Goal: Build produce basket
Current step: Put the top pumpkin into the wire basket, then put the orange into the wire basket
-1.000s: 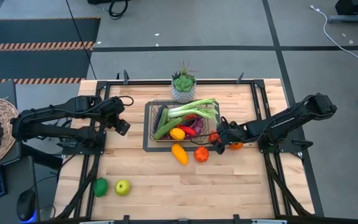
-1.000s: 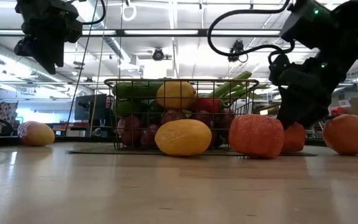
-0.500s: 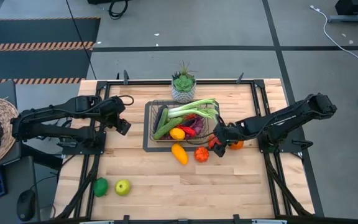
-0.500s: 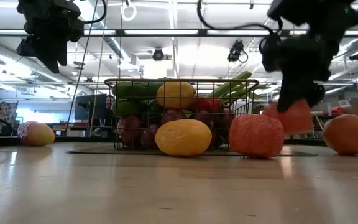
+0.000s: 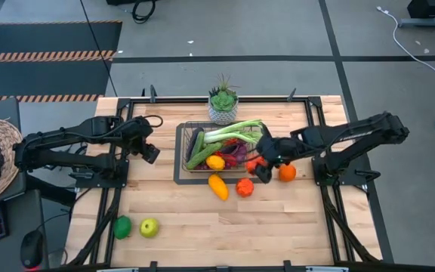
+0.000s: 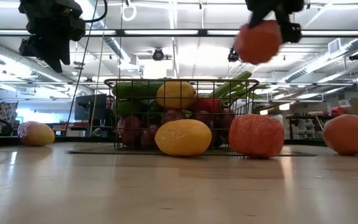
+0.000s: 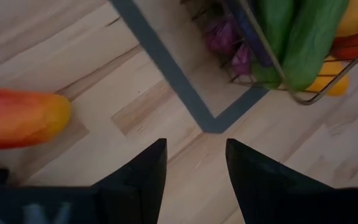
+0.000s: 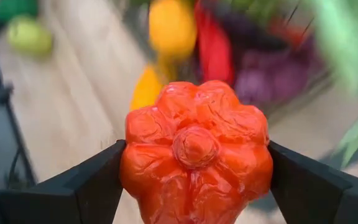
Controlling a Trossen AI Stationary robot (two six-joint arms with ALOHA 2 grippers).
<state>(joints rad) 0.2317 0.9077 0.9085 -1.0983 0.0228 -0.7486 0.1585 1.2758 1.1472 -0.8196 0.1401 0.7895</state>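
I am looking down on the wooden surface [image 5: 202, 227], and the basket [image 5: 221, 149] is sitting a little toward twelve o'clock from its middle, already filled with a leek [image 5: 232, 131], cucumbers and other produce. My right gripper [image 5: 261, 168] is hanging at the basket's four o'clock corner, raised well above the rim, and its fingers [image 8: 98, 180] are pinching a red ribbed tomato [image 8: 196, 149] from both sides. My left gripper [image 7: 194, 165] is waiting at nine o'clock from the basket, with the fingers spread partly and holding nothing.

More produce is lying loose on the surface: a yellow piece [image 5: 217, 186] and a red-orange one [image 5: 245, 187] at six o'clock from the basket, an orange [image 5: 287, 172] at four o'clock, and two green fruits [image 5: 134, 227] far off at seven o'clock.

I am thinking the danger is at the release. The pile is already reaching the rim, so the round tomato could roll off and fall outside. Also, if I am lowering too near the rim, the fingers could be catching the wire and pushing the basket.
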